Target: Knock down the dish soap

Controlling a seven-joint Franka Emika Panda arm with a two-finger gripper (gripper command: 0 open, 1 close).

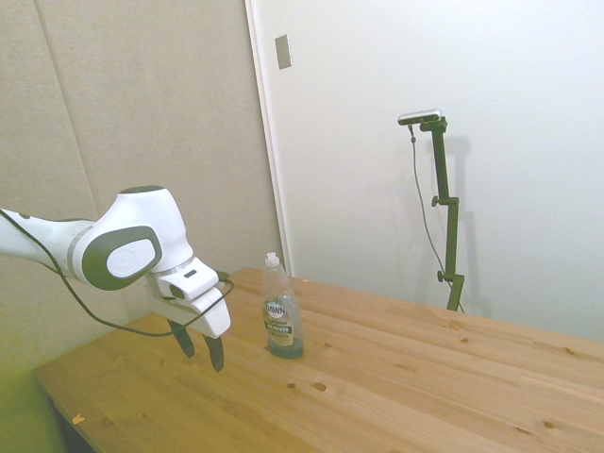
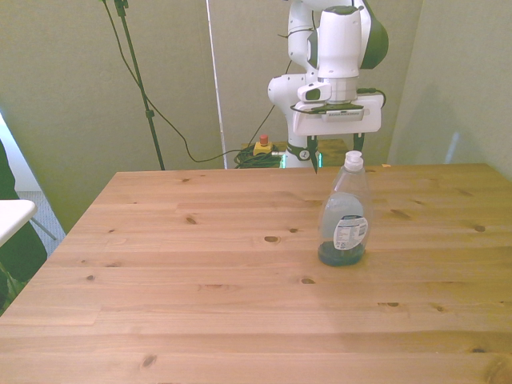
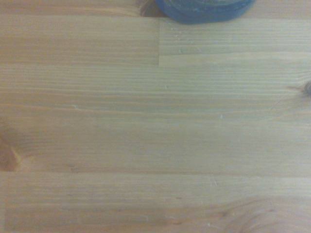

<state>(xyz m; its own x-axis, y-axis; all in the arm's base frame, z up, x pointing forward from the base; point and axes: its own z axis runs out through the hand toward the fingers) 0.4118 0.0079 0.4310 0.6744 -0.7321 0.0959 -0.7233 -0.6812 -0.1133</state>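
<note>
A white robot arm's gripper (image 1: pixel 200 349) hangs just above a wooden table (image 1: pixel 396 377), fingers pointing down, fully open and holding nothing, a short way from the dish soap (image 1: pixel 281 310), which stands upright and untouched. In the front view the dish soap (image 2: pixel 345 212) sits on the table (image 2: pixel 200 304) toward the front view's right, nearer the far edge than the near one, with the gripper (image 2: pixel 332 156) behind it and apart from it. The wrist view catches only bare planks and the dark blue-green rim of the dish soap's base (image 3: pixel 204 9). The bottle looks light and tapered in shape: tall, slim, clear plastic, with only a little liquid pooled at the bottom, so it should tip readily. Its smooth wall may let a finger slide off, so a sideways push high up, near the shoulder or white cap, seems the surest contact; no grasp looks necessary.
</note>
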